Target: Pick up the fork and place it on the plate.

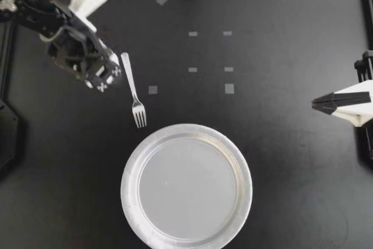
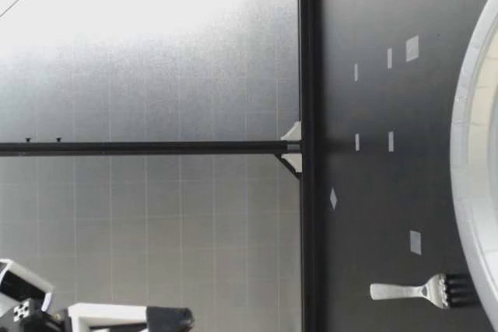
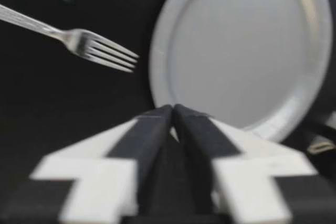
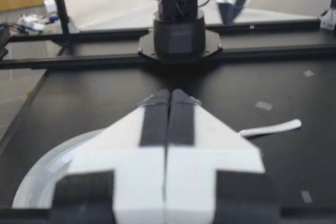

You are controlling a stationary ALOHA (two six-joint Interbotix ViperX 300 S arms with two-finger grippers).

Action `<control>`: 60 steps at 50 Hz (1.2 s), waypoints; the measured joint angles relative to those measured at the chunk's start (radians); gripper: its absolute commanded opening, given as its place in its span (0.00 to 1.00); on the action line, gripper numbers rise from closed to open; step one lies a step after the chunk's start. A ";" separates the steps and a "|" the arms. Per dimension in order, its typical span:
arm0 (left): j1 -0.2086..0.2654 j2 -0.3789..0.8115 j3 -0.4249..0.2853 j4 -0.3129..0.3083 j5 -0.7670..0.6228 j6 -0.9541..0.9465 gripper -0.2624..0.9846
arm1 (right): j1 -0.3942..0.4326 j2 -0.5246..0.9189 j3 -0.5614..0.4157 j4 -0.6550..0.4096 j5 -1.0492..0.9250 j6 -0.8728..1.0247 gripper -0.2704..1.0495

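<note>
Pale gridded wall (image 2: pixel 156 75), black table (image 1: pixel 280 161).

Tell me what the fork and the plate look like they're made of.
Fork: probably polished metal. It is silvery, with bright glints along the handle and tines, though silver-coated plastic can't be ruled out.
Plate: likely disposable paper or thin plastic with a satin silver-grey finish. Its rim looks finely ridged, like a pressed throwaway plate.

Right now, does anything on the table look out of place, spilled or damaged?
Nothing stands out. The fork lies flat on the table, tines toward the plate, near its rim. The plate is empty and looks whole. The left gripper and right gripper are shut, holding nothing.
</note>
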State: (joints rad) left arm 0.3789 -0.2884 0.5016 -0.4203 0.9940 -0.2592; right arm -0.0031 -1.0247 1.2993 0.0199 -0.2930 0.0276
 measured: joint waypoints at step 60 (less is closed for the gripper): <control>0.035 0.310 0.201 0.132 -0.411 -0.583 0.69 | 0.000 -0.017 0.055 -0.032 -0.081 -0.008 0.10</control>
State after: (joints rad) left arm 0.4142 0.0215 0.7026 -0.2884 0.5829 -0.8422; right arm -0.0031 -1.0416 1.3545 -0.0123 -0.3743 0.0199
